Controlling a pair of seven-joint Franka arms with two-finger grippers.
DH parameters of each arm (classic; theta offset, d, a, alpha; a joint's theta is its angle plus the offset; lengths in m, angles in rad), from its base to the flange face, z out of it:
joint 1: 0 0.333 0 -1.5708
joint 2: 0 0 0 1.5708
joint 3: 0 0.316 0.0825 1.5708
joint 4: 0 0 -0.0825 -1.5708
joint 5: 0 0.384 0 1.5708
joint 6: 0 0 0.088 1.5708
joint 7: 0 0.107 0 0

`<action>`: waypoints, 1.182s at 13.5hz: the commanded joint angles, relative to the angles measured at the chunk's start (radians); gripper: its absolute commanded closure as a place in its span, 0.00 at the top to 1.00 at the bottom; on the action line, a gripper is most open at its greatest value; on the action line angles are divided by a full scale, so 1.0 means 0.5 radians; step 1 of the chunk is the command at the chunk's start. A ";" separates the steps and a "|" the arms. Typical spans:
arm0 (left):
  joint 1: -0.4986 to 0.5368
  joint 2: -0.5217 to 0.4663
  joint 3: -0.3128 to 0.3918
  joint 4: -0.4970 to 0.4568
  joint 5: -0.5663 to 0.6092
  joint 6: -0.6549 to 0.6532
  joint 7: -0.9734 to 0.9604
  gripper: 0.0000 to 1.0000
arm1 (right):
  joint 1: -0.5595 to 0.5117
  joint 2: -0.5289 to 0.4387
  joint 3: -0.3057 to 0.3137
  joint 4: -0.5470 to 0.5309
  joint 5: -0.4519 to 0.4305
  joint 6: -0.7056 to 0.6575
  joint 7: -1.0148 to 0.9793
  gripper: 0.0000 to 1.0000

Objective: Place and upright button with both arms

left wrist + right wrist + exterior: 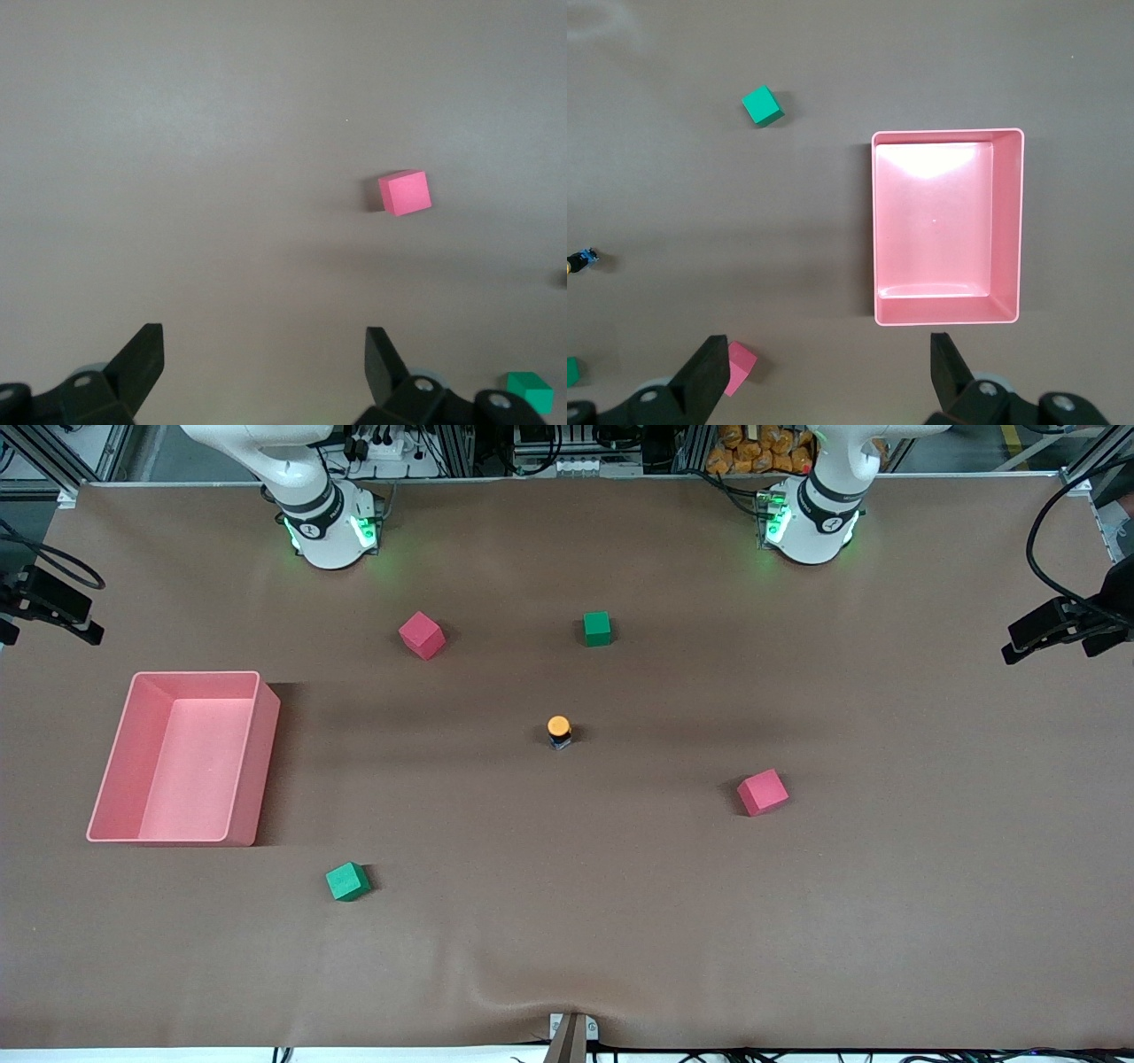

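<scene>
The button (558, 731) stands upright mid-table, well clear of both wide-open, empty hands: left hand (264, 365), right hand (829, 370) over the pink bin (1007, 221).

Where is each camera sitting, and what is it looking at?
Front view: high across the table, facing both arm bases; button stands mid-table; both grippers show at the side edges.
Left wrist view: on the left arm, looking down past the open left gripper at a red cube.
Right wrist view: on the right arm, looking down past the open right gripper at the pink bin.
Shared: the bin shows in front and right wrist views; so does the button.
</scene>
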 commanded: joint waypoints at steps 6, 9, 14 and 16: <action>-0.002 -0.022 -0.013 -0.008 -0.004 0.004 -0.010 1.00 | -0.012 -0.021 0.006 0.009 -0.014 0.001 0.009 1.00; -0.002 -0.019 -0.013 -0.005 0.003 0.004 0.058 1.00 | -0.006 -0.018 0.009 0.009 -0.014 0.026 0.009 1.00; -0.002 -0.019 -0.013 -0.005 0.003 0.004 0.070 1.00 | 0.006 -0.012 0.012 0.003 -0.008 0.032 0.009 1.00; -0.002 -0.019 -0.013 -0.005 0.003 0.004 0.073 1.00 | 0.037 -0.015 0.009 0.006 -0.021 0.029 0.009 1.00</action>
